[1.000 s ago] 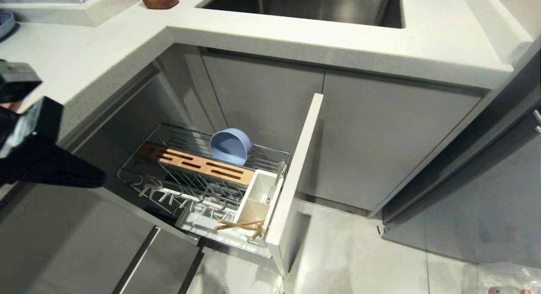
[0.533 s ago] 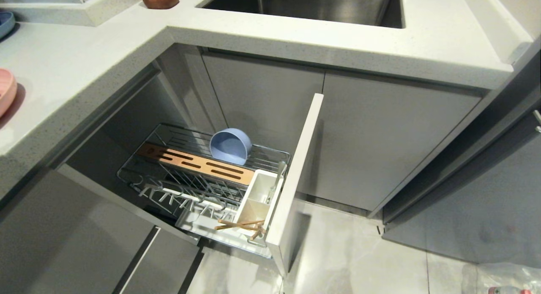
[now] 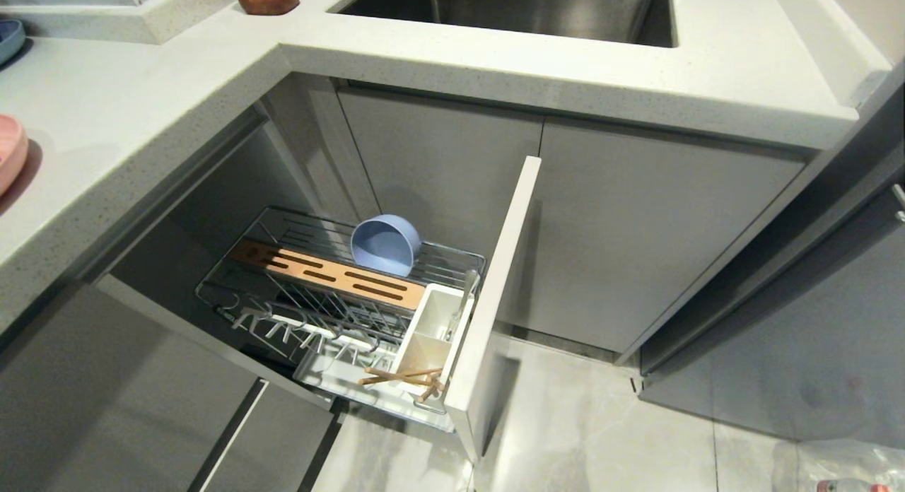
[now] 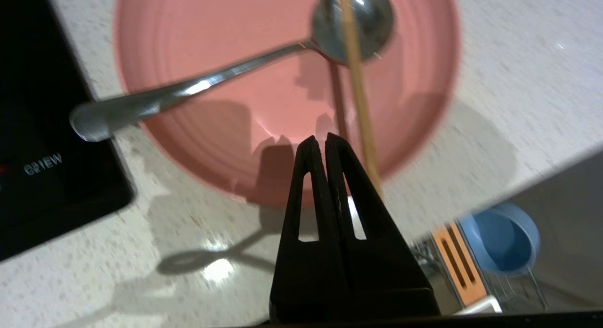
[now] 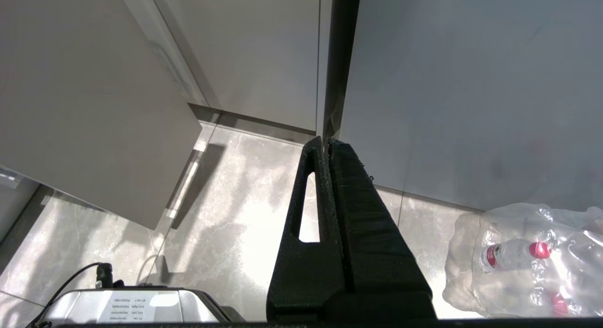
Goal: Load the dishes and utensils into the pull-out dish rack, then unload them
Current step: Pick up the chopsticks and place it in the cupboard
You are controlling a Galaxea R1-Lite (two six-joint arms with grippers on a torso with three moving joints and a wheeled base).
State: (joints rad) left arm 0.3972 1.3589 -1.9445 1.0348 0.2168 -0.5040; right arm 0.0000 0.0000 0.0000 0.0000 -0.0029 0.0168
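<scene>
Pale speckled counter (image 3: pixel 495 61) wraps a corner around a steel sink (image 3: pixel 516 8); under it the dish rack (image 3: pixel 339 294) is pulled out, its grey front panel (image 3: pixel 495 294) swung wide over the tiled floor. In the rack: blue bowl (image 3: pixel 385 244) standing on edge behind the copper slotted strip (image 3: pixel 332 271), spoon (image 3: pixel 463 301) upright in the white caddy (image 3: pixel 431 333), two chopsticks (image 3: pixel 399 377) lying loose across the caddy's near end. Left gripper (image 4: pixel 325 144) hangs over the counter above the pink plate (image 4: pixel 235 97), fingers pressed almost together, holding nothing. On the plate: a second spoon (image 4: pixel 198 85) with its handle overhanging the rim, and one chopstick (image 4: pixel 358 92) crossing the spoon's bowl. Right gripper (image 5: pixel 325 146) parked low, pointing nearly level, fingers together, empty. Risks, judged: fingers this close cannot straddle either utensil unless they part first; spoon and chopstick overlap, so lifting one likely drags or flips the other off the plate; overhanging handle could tip the spoon out if nudged. Black cooktop (image 4: pixel 42 130) just beside the plate crowds that side. Loose chopsticks in the rack could slide through the wires if the rack is jolted. Bottle pack (image 5: pixel 527 262) on the floor near the right arm, clear of the work
</scene>
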